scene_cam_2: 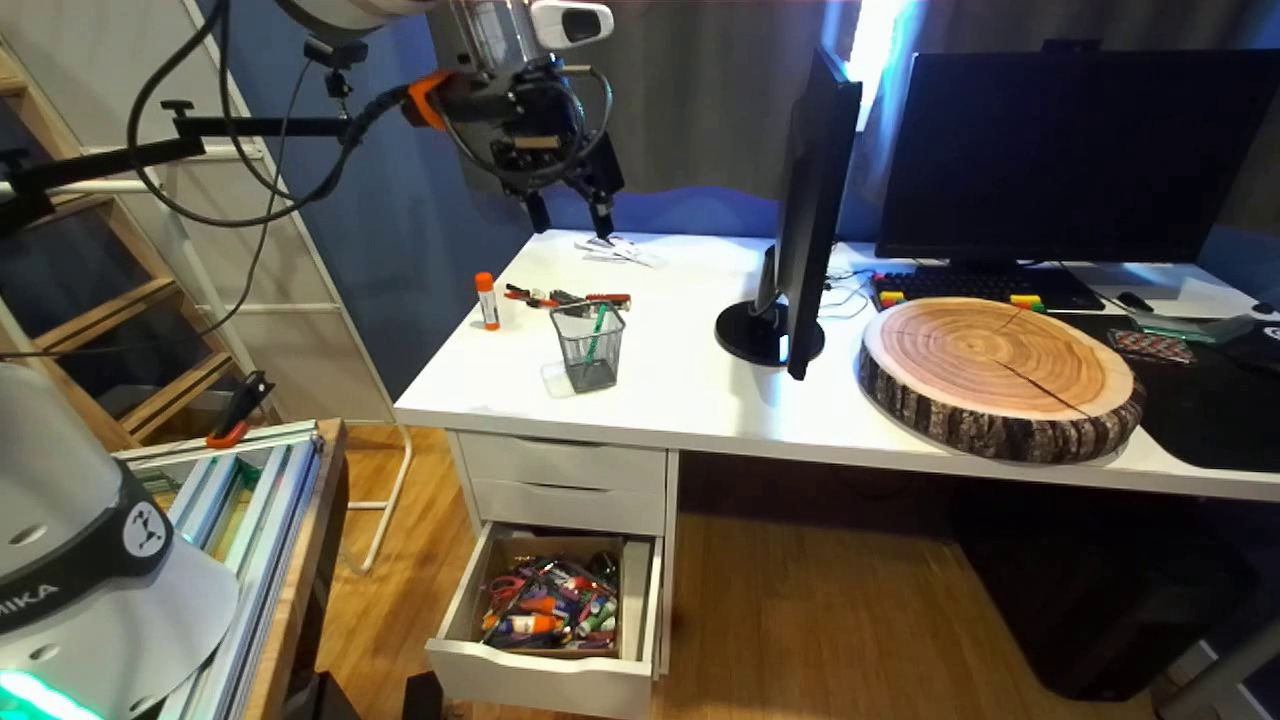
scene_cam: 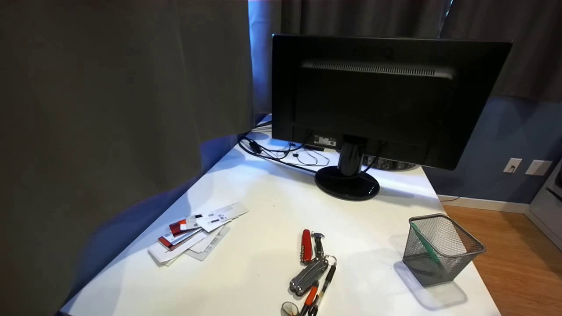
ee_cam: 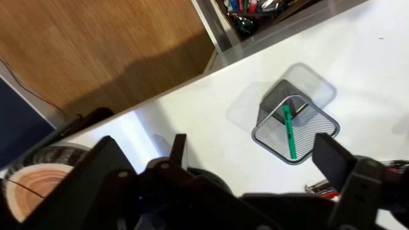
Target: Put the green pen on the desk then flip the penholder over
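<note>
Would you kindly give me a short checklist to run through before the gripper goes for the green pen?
1. Gripper open: ok, jaws apart, holding nothing.
2. Gripper down at the green pen: not ok, it hangs higher.
3. Pen inside the penholder: ok, leaning.
4. Penholder upright on the desk: ok.
5. Multi-tool apart from the penholder: ok, a gap shows.
6. Enough room for jaws beside the pen: cannot tell.

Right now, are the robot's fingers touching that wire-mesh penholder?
Apart. In an exterior view, the open fingers hang above the wire-mesh penholder, with a strip of white desk showing between them.
</note>
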